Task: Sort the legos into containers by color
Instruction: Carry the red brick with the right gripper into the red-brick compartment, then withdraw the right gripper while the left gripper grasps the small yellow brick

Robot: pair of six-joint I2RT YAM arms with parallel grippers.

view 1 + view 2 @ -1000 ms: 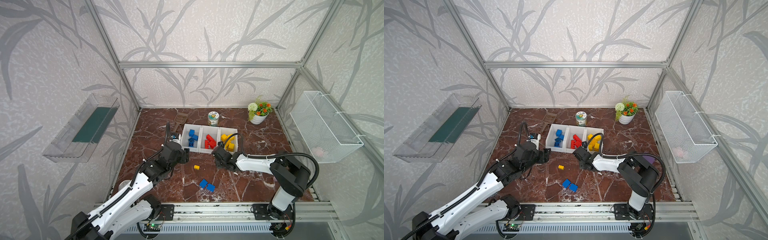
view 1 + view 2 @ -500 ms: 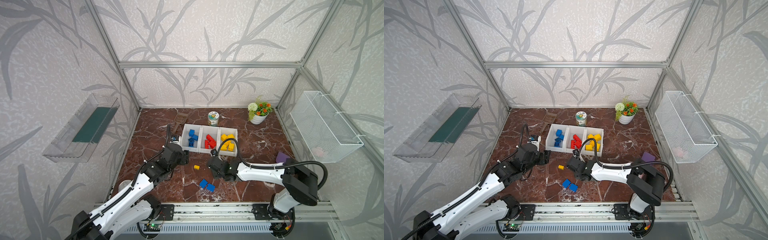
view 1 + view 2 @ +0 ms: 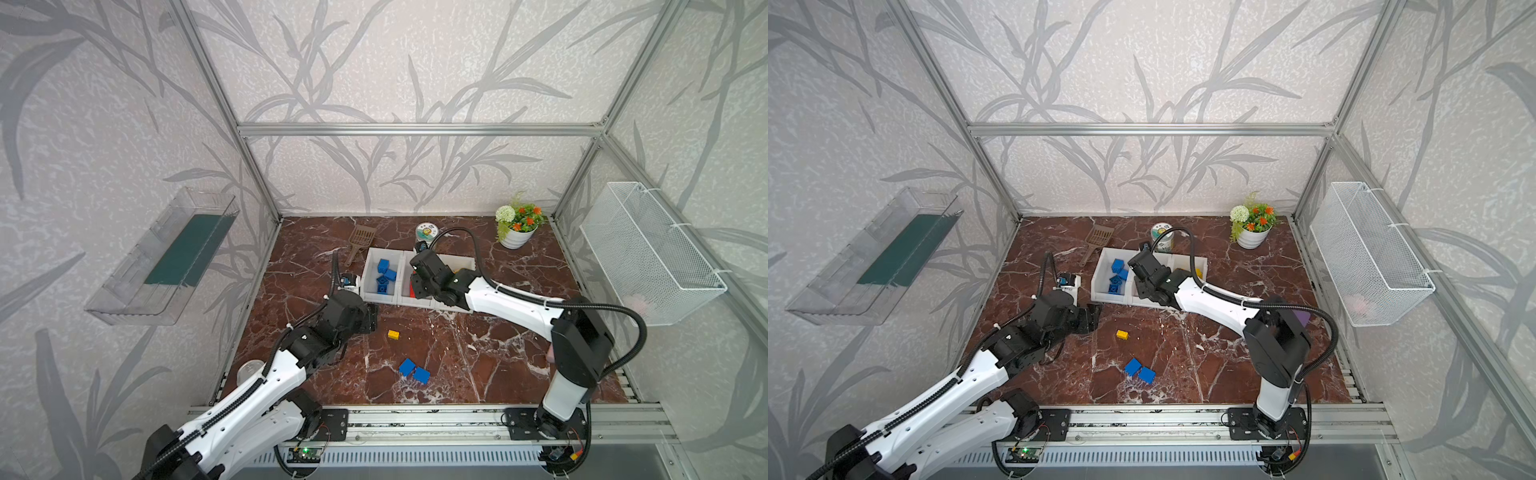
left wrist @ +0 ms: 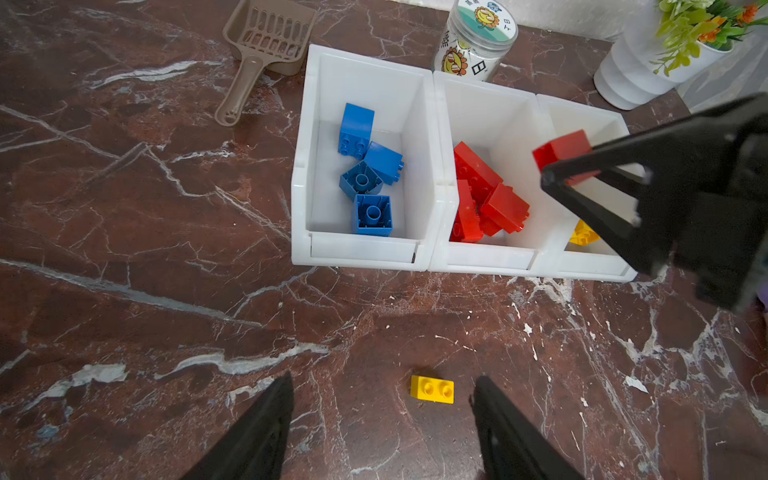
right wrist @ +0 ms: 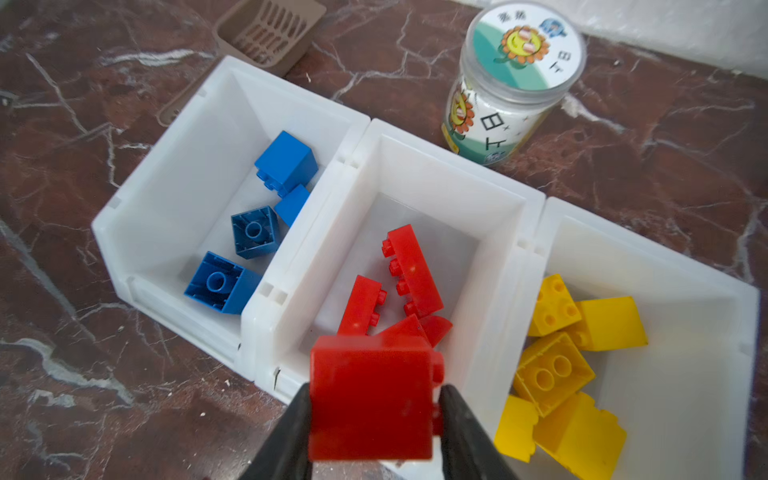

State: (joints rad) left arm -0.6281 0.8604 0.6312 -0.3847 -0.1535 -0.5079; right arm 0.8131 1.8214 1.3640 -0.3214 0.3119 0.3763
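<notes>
Three joined white containers stand at the back. The left one (image 4: 360,254) holds several blue legos (image 5: 285,162), the middle one (image 5: 432,164) red legos (image 5: 411,270), the right one (image 5: 673,266) yellow legos (image 5: 552,374). My right gripper (image 5: 376,390) is shut on a red lego (image 4: 562,153), hanging over the middle container's front edge (image 3: 415,289). My left gripper (image 4: 382,378) is open low over the floor, and a flat yellow lego (image 4: 432,389) lies just beyond its fingertips (image 3: 393,334). Two blue legos (image 3: 407,367) (image 3: 421,375) lie together nearer the front.
A brown scoop (image 3: 359,243), a printed jar (image 3: 427,232) and a flower pot (image 3: 516,232) stand behind and beside the containers. A purple block (image 3: 1302,318) shows behind the right arm. A wire basket (image 3: 648,249) and a clear tray (image 3: 166,257) hang on the side walls.
My right gripper has moved from the floor in front of the containers back and up over the middle container. The left arm has hardly moved.
</notes>
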